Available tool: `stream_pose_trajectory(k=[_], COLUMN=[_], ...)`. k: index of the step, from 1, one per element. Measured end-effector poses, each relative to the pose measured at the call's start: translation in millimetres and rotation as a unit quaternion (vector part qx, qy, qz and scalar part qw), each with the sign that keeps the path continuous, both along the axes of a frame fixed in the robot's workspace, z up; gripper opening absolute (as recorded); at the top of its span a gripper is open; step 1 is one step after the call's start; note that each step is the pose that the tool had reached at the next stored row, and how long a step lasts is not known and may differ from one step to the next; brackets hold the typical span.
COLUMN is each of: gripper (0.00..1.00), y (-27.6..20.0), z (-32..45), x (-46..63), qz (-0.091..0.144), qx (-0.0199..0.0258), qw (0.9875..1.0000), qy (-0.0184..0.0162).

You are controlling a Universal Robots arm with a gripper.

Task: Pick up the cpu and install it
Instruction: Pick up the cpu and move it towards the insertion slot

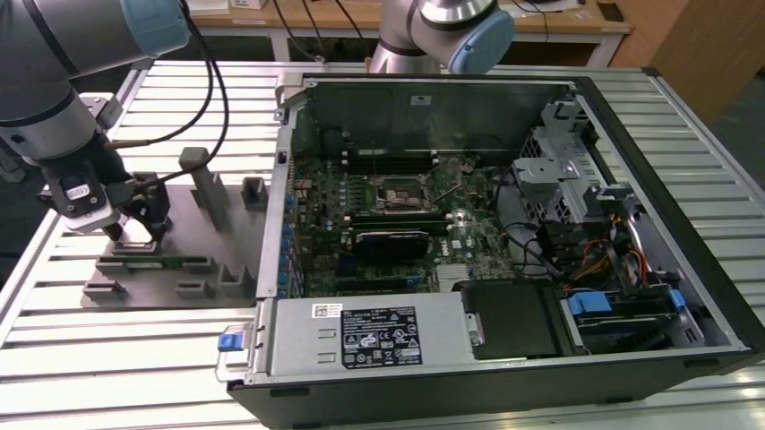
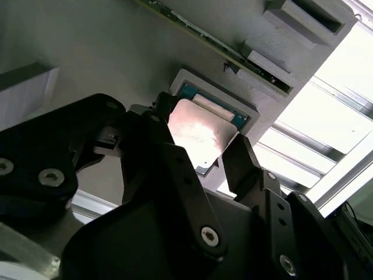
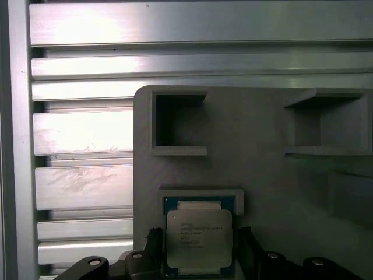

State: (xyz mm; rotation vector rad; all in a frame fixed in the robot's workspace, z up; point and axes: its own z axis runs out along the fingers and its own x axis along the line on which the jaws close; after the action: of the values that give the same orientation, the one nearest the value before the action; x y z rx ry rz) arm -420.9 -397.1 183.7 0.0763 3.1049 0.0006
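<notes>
The cpu (image 3: 199, 233), a small square chip with a silvery top plate, lies in a shallow pocket of the grey holder tray (image 3: 262, 192). My gripper (image 3: 198, 240) hangs just above it, open, with one black finger (image 3: 154, 242) at each side of the chip. Whether the fingers touch its edges I cannot tell. In the second wrist view the cpu (image 2: 201, 131) gleams between the two fingertips (image 2: 240, 154) of the gripper (image 2: 201, 133). In the exterior view the gripper (image 1: 138, 235) is low over the tray (image 1: 179, 206) at the exterior view's left.
An open computer case (image 1: 502, 376) lies to the exterior view's right of the tray, its motherboard socket (image 1: 400, 193) near the middle. Upright grey posts (image 1: 201, 184) stand on the tray. Another arm (image 1: 442, 36) reaches in behind the case. Slatted aluminium table (image 1: 143, 358) lies underneath.
</notes>
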Motion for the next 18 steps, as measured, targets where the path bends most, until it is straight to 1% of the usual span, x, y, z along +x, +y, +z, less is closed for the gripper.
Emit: stream_pose_trajectory(k=[3, 4, 14, 16, 18], gripper=[0.61, 0.55, 0.54, 0.54, 0.54], y=[0.0, 0.0, 0.0, 0.0, 0.0], z=[0.0, 0.0, 0.2, 1.6, 5.7], x=[-0.1, 0.0, 0.0, -0.1, -0.1], qz=[0.0, 0.0, 0.0, 0.0, 0.0], qx=[-0.0001, -0.0001, 0.0, 0.0, 0.0], qw=[1.0, 1.0, 1.0, 1.0, 1.0], qy=[0.0001, 0.0001, -0.0001, 0.0, 0.0])
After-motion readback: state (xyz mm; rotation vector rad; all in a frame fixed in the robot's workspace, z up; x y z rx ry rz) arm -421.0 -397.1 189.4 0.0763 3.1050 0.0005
